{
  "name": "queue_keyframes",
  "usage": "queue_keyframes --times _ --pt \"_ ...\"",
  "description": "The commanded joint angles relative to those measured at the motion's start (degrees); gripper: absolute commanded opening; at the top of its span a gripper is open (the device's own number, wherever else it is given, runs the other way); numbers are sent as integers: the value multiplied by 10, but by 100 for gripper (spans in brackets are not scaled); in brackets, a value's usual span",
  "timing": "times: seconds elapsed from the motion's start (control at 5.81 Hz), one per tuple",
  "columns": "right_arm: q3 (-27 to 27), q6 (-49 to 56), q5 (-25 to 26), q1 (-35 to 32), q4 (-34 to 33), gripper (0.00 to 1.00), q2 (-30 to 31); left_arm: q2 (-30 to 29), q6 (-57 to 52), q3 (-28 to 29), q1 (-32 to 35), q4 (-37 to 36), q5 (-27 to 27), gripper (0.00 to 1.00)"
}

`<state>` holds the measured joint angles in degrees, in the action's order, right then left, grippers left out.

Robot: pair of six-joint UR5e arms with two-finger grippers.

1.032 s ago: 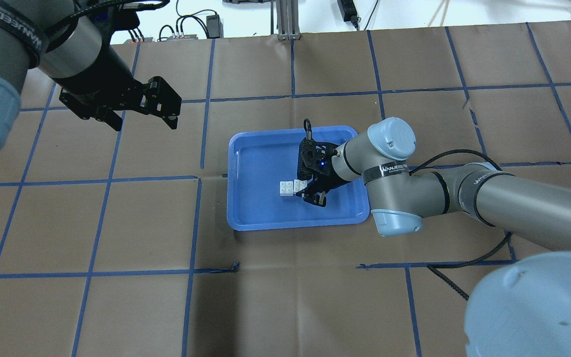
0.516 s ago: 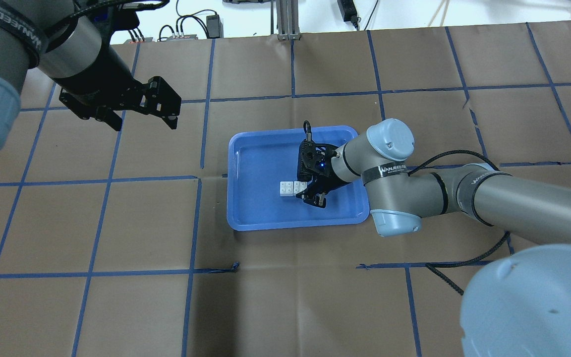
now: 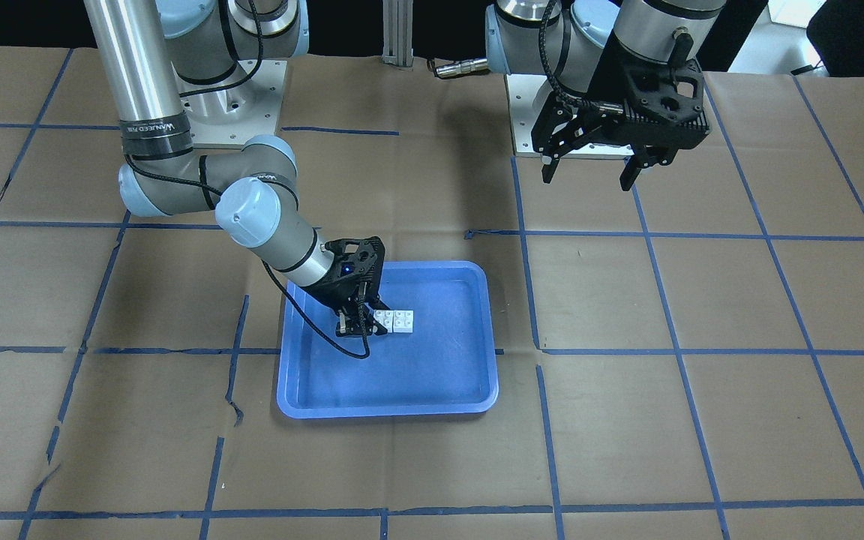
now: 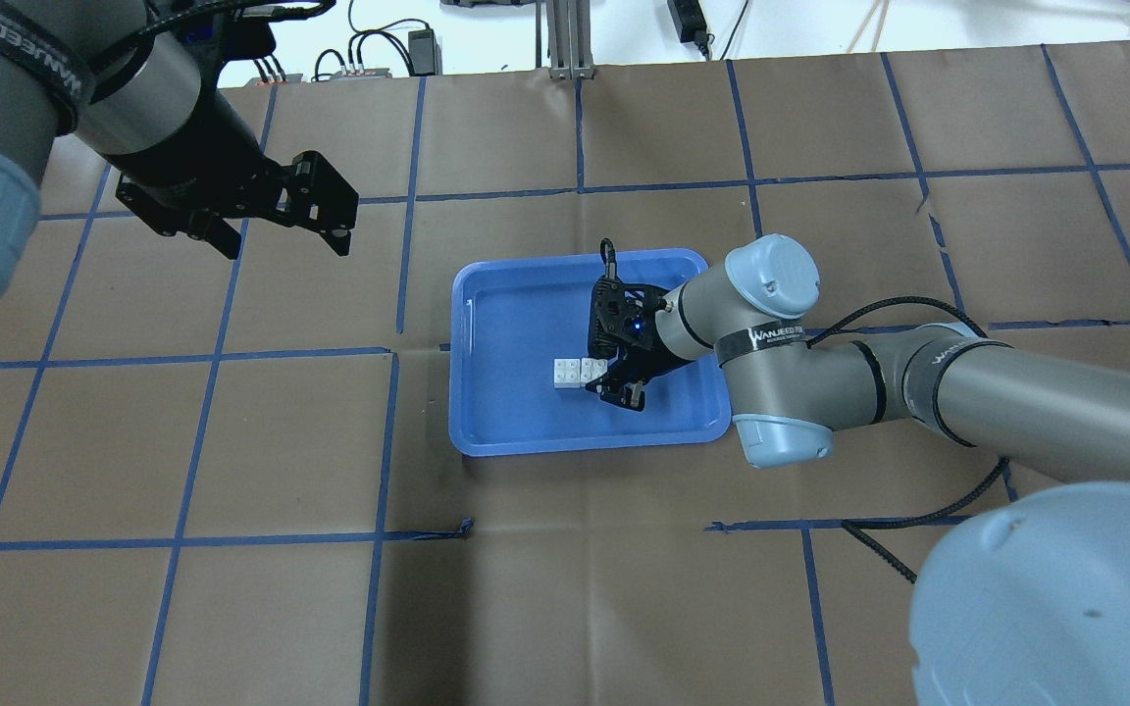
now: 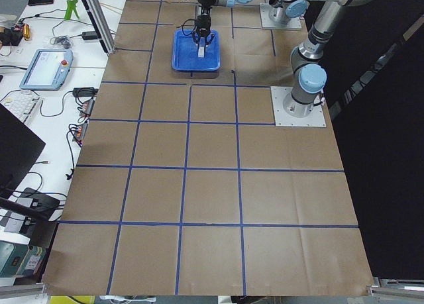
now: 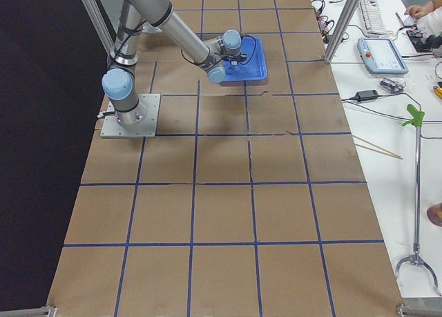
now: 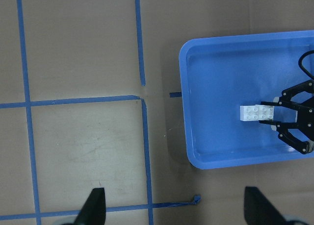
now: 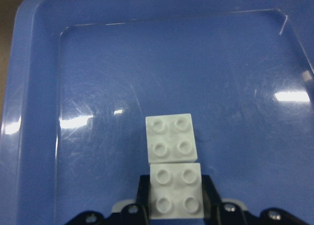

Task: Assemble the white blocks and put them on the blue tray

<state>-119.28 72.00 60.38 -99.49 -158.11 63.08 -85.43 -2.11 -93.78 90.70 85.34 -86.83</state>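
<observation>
Item: right gripper [image 4: 613,380], jaws pinching the nearer of two small white studded plastic blocks [image 8: 171,141]. These lie edge to edge on the floor of the shallow glossy blue plastic tray [image 4: 516,314], apparently being set down. Left gripper [image 3: 588,178]: jaws spread, empty, parked well aside over the brown paper-covered table [image 4: 624,588].

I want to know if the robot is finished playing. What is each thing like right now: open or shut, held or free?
white blocks: side by side, touching, studs up, in the tray; not stacked.
blue tray: flat on the table, holding both blocks.
right gripper: low in the tray, fingers shut on one block.
left gripper: open, empty, up above the table.
</observation>
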Motion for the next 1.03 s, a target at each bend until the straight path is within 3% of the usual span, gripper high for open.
queue_keyframes --times 0.0,0.52,0.86 --pt "0 -1 0 0 1 44 0 0 0 0 0 0 0 99" --pt "2 -5 -4 0 1 99 2 0 0 0 0 0 1 99" --pt "7 -33 0 0 1 100 6 0 0 0 1 0 0 99"
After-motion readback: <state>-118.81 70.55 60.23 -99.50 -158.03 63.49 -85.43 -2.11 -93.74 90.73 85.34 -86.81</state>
